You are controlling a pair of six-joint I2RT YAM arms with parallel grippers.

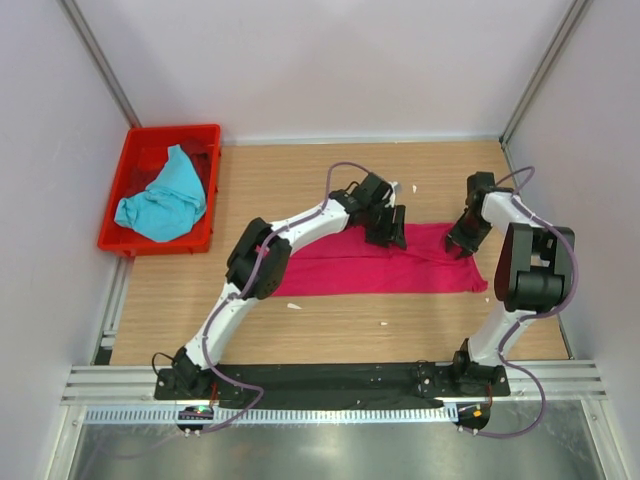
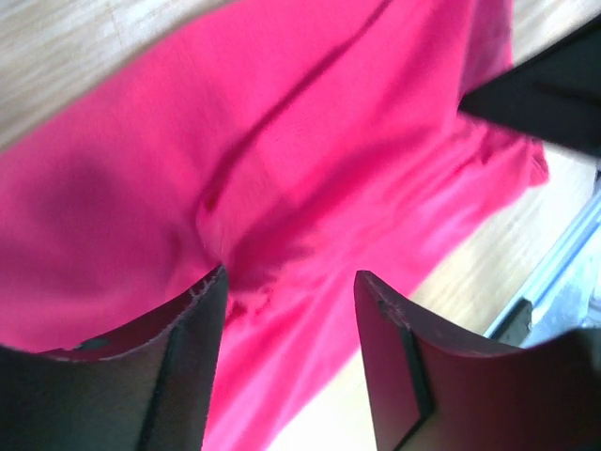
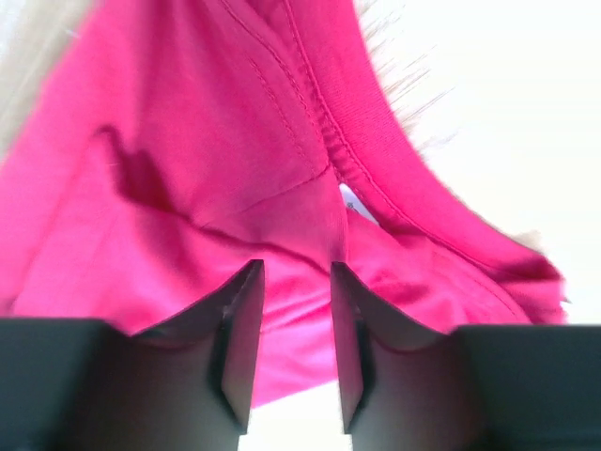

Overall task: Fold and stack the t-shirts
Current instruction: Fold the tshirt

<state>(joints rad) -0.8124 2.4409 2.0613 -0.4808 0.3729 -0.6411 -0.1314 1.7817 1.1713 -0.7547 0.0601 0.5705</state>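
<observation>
A: Any writing or labels?
B: Just a small white tag peeking out at the collar in the right wrist view. Too small to read.
A: Where is the magenta t-shirt?
B: Flat on the tabletop, a long band running left to right in front of both arms. The turquoise t-shirt is bunched up in the red crate at the far left corner, well apart from both arms.
A: Left end effector?
B: Over the band's far edge, near its middle, pointing down at a slant. In the wrist view its fingers stand wide apart. Wrinkled magenta cloth lies right below the tips and nothing is clamped. Whether the tips touch the cloth, cannot tell.
A: Right end effector?
B: Over the band's right end, by the collar. Its fingers are parted by a narrow gap, much narrower than the left one's. A fold of cloth runs up to the tips, with the collar seam just beyond. Nothing shows pinched in the gap. Overexposed tabletop shows through its lower part.
A: Do the two touch?
B: No. They are near each other, both over the magenta t-shirt.
</observation>
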